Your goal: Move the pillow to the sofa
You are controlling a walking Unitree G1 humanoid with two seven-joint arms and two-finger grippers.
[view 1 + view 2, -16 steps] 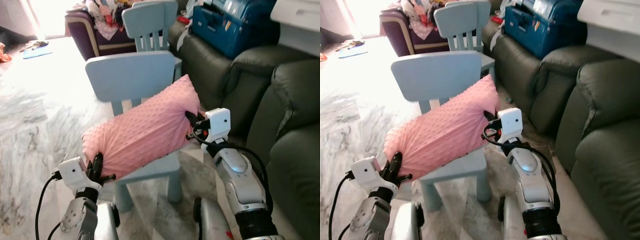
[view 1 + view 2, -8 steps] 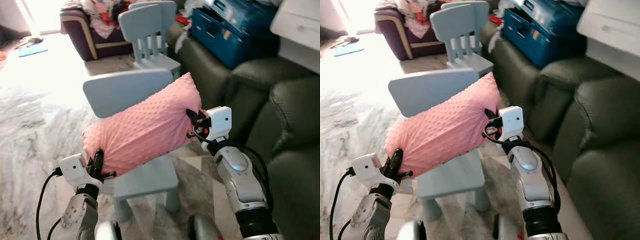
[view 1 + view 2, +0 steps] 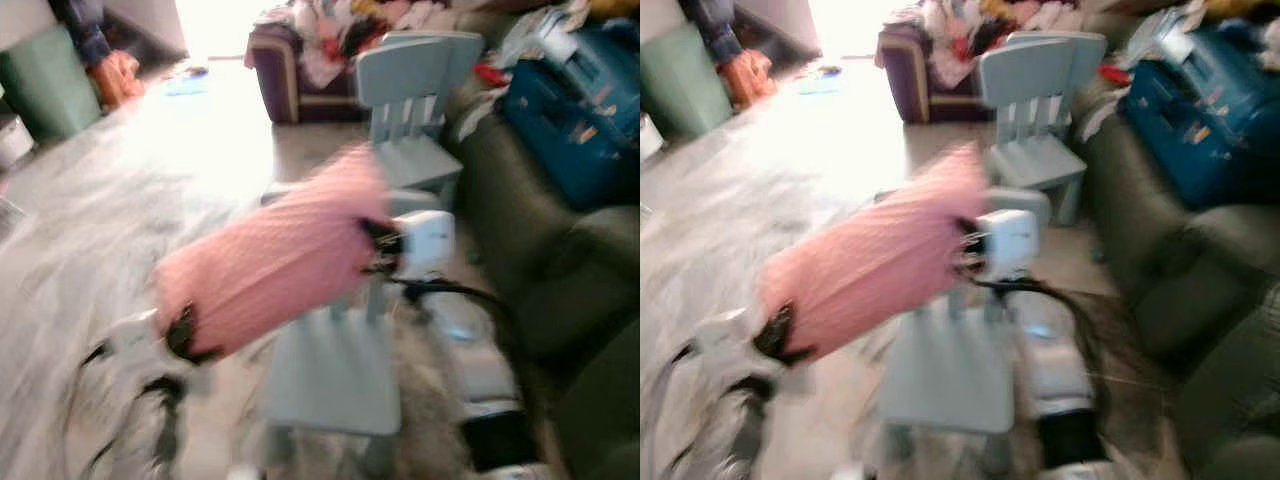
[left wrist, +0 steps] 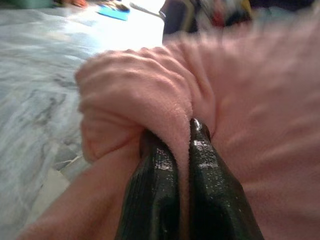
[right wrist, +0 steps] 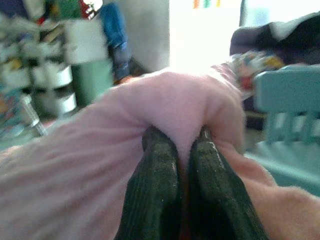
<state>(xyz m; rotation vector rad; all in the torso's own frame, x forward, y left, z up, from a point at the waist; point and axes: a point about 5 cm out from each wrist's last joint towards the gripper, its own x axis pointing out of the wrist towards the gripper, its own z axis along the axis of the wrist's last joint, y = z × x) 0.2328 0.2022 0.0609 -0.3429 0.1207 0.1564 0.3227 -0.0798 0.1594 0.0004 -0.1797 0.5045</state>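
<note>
Pale marble floor (image 3: 90, 230) (glare at its far end); two light-blue chairs (image 3: 340, 370) beside a dark green sofa (image 3: 580, 290), purple armchair (image 3: 290, 75) beyond

We are in a lived-in home sitting room: a dark green sofa (image 3: 590, 270) runs along our 3 o'clock, and a purple armchair (image 3: 290, 80) heaped with clothes stands at 12 o'clock on a grey marble floor (image 3: 90, 230). Two pale blue children's chairs (image 3: 415, 110) sit at 1 o'clock, beside a blue case (image 3: 570, 130) resting on the sofa.
</note>
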